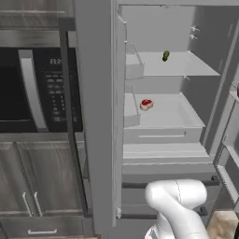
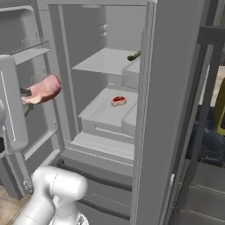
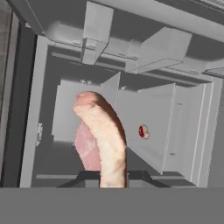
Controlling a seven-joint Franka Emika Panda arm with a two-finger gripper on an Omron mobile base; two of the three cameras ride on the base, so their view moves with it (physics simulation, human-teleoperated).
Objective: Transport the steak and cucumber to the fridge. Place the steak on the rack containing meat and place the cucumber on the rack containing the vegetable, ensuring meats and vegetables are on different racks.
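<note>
Steak [image 2: 44,89] clamped in gripper [image 3: 113,177], held at left by open fridge [image 2: 171,110] door. Steak-placing step. Next: carry right and far, onto lower rack [image 2: 103,110] beside red meat [image 2: 118,100]; upper rack holds green vegetable [image 2: 134,56].

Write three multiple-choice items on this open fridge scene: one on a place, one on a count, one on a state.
1. Where does the small red meat piece lie?
A. upper shelf
B. lower shelf
C. door bin

2. How many items lie on the tall grey steel fridge's two pale shelves?
A. two
B. four
C. none

3. What is the state of the flat pink raw steak?
A. on a shelf
B. on the floor
C. held by the claw

Answers: 1 B, it sits below the shelf bearing the small dark green vegetable. 2 A, one per shelf. 3 C, the hand view shows it between the fingertips.
</note>
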